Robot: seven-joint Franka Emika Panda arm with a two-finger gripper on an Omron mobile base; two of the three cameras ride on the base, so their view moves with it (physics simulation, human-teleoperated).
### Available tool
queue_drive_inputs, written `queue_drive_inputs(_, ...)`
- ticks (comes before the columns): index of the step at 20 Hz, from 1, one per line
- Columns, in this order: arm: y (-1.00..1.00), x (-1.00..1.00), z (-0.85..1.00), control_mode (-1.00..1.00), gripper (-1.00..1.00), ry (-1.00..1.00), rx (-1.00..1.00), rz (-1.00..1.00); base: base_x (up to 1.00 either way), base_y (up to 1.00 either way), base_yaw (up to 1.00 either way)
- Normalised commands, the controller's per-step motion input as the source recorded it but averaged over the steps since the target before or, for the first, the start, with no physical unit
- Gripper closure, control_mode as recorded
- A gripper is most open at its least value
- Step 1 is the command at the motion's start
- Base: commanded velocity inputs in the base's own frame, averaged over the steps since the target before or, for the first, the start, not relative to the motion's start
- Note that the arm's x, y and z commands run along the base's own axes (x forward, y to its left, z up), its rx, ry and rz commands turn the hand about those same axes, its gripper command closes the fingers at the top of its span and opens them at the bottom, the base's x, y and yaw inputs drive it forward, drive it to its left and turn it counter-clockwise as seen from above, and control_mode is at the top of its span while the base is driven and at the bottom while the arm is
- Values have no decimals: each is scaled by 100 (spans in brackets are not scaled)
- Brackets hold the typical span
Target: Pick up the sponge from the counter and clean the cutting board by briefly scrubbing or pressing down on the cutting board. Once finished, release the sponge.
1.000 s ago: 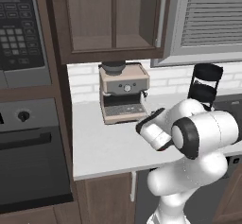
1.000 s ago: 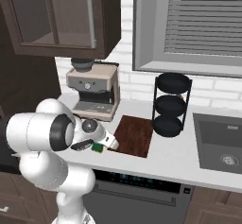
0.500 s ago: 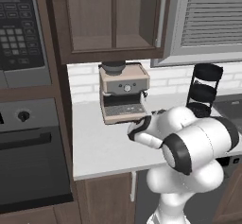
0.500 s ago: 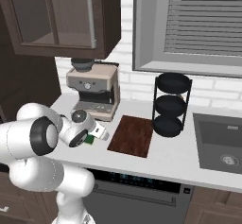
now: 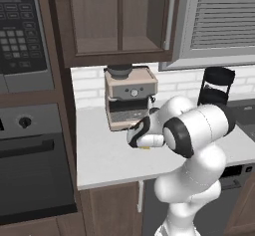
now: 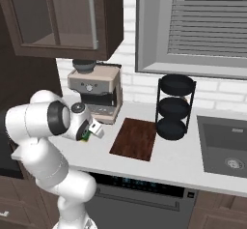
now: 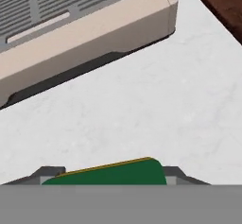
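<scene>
The claw [image 7: 108,183] is gripping the sponge [image 7: 108,173], a small green-topped block with a thin yellow edge, apparently just above the pale, faintly mottled tabletop [image 7: 142,100] in front of the boxy beige coffee machine [image 6: 94,92]; the flat, grained, reddish-brown cutting board [image 6: 135,138] is lying right of that machine; a three-tiered black round rack [image 6: 174,107] is standing beyond the board.

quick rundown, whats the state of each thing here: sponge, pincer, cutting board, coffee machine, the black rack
sponge: held between the pincer's fingers, green face showing
pincer: shut on the sponge, above the counter near the coffee machine
cutting board: flat on the counter, bare, not yet scrubbed
coffee machine: upright against the wall
black rack: upright, nothing visible on its tiers
</scene>
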Motion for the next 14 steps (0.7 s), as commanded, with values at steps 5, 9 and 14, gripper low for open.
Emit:
queue_drive_inputs(5,20,9,-76,-100,100,0,7,0,0,0,0)
queue_drive_inputs(9,16,17,-60,-100,100,3,4,0,0,0,0)
queue_drive_inputs(14,27,9,-68,-100,-100,4,1,0,0,0,0)
